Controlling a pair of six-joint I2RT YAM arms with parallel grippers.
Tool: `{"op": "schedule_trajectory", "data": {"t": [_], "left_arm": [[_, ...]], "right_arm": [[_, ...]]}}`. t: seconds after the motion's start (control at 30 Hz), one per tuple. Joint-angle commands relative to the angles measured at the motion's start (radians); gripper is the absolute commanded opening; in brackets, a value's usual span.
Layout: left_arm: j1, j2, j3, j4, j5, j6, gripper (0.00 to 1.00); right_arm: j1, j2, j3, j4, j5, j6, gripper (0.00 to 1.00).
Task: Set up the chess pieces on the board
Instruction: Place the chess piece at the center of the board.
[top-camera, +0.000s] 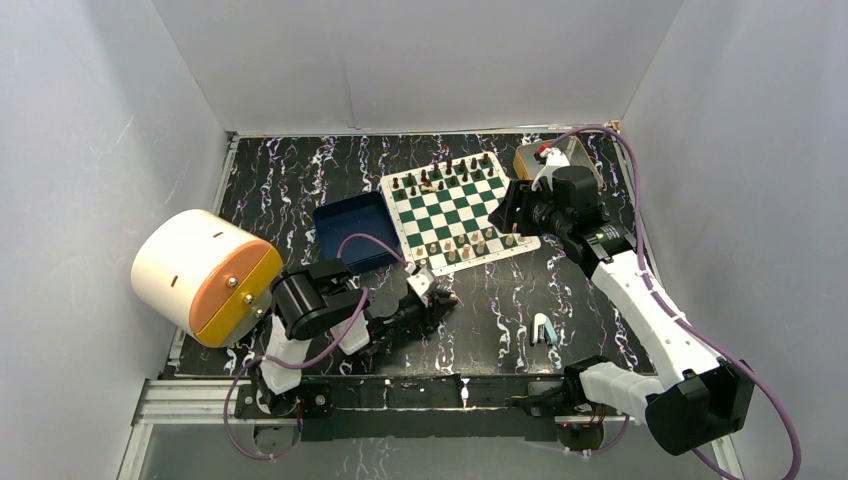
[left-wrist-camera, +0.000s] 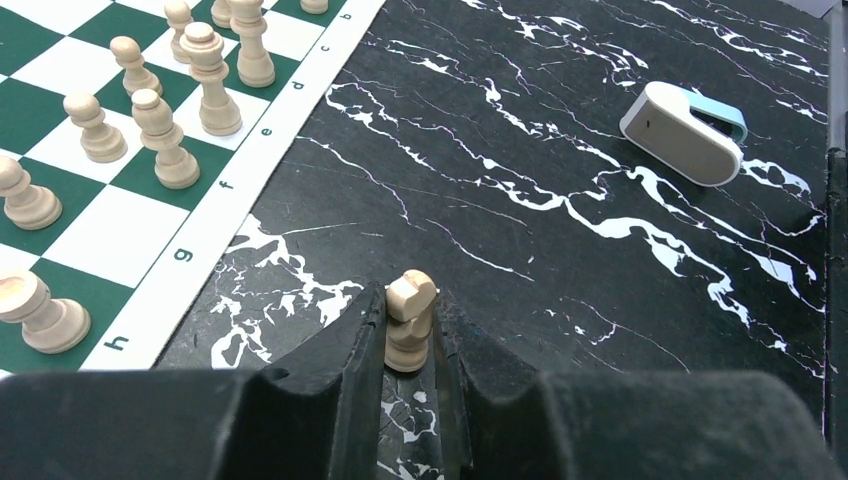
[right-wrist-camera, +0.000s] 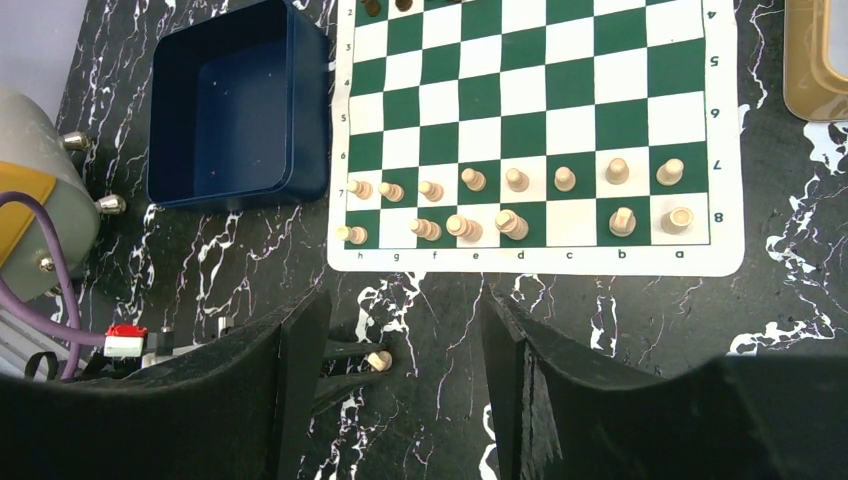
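One cream knight (left-wrist-camera: 410, 322) clamped upright in left hand (left-wrist-camera: 410, 303), near board (left-wrist-camera: 112, 232), right hand (right-wrist-camera: 405, 302) wide.

Plain pale grey panel walls (top-camera: 420, 60) rise beyond and to both sides of the left pincer (top-camera: 447, 300); beneath it spreads a black marble-patterned worktop (top-camera: 290, 180) with white veins, evenly lit.

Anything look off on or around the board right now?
One cream piece looks toppled among the dark pieces. The cream back row on the board has gaps at g and c. One knight is off the board, pinched upright in the left gripper over the table.
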Motion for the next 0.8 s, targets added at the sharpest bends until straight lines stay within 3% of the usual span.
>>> {"op": "schedule_trajectory", "data": {"t": [0.0,0.4,0.63,0.77], "left_arm": [[-0.007,-0.008,-0.043,0.134,-0.021,0.031,0.18],[-0.007,-0.129,-0.070,0.101,-0.075,-0.006,0.37],[-0.005,-0.294,-0.059,-0.081,-0.101,-0.018,0.46],[0.025,-0.449,-0.026,-0.296,-0.141,-0.026,0.55]], "right_arm": [[-0.004,0.000,-0.003,0.032,-0.008,-0.014,0.66],[-0.004,-0.020,-0.049,0.011,-0.049,-0.054,0.65],[-0.004,-0.049,-0.122,-0.001,-0.167,-0.077,0.59],[-0.003,-0.056,-0.159,-0.002,-0.224,-0.092,0.58]]}}
